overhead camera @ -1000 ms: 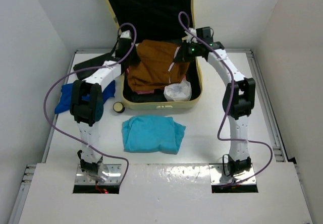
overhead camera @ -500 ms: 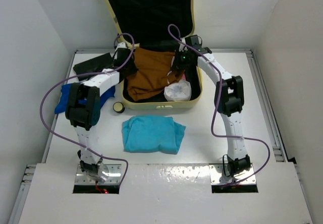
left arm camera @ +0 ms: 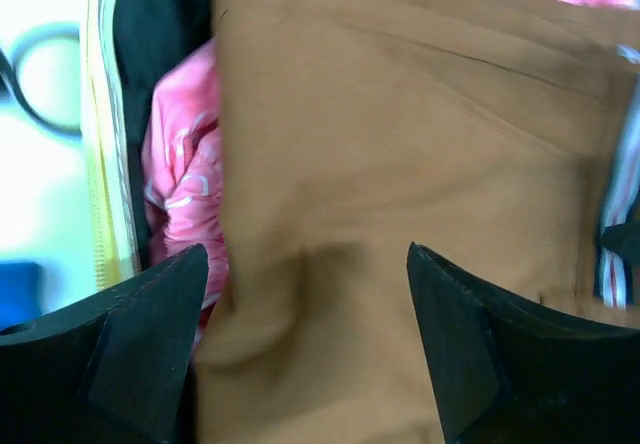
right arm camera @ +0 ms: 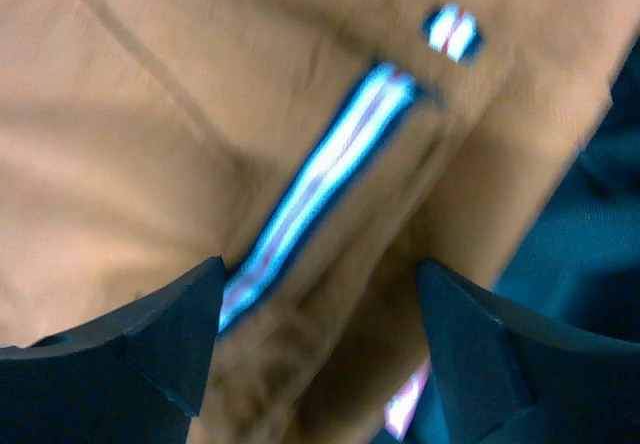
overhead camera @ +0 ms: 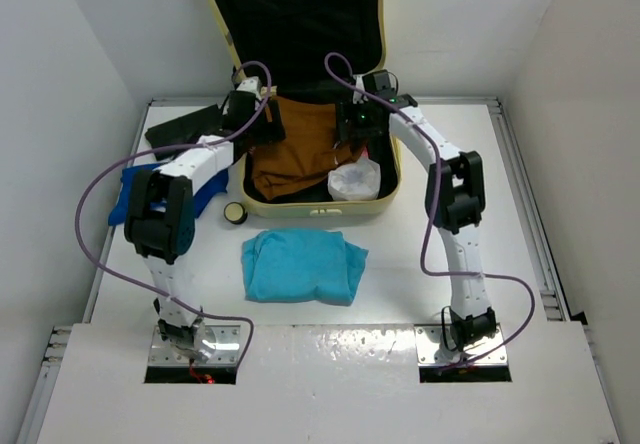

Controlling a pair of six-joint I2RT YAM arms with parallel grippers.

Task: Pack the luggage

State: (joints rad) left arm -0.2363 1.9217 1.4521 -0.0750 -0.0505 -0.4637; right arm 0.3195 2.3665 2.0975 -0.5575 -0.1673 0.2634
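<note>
**Entry: brown garment, laid in the case**

**Tools.** I read the left gripper [left arm camera: 305,264] as spread wide, with nothing pinched and cloth showing in the gap. The right gripper [right arm camera: 320,269] is likewise spread over cloth. I cannot tell whether the tips of either touch the fabric.

**Risks, as I judge them:**
- Snag on withdrawal. Both sets of open fingers sit low over the brown garment [overhead camera: 295,154]. A loose fold or the striped band [right arm camera: 320,189] between the right fingers could catch and lift out with the arm.
- Rim overhang. On the left wrist view the garment's edge and a pink garment [left arm camera: 185,174] bunch close against the yellow rim. Cloth riding over it would foul the closing.
- Crowding. The white bag [overhead camera: 353,180] fills the near right corner. I judge that the teal garment [overhead camera: 303,264], the blue garment [overhead camera: 125,199] and the black pouch [overhead camera: 185,124] are not yet packed, and room for them is shrinking.
- Cable drape. Both purple cables loop above the open lid's edge.

**Location.** The luggage [overhead camera: 300,208] lies open at the far middle of the table, lid propped against the back wall. Both grippers hang inside its base, the left by the far left wall, the right by the far right. The rim shows just left of the left fingers.
</note>
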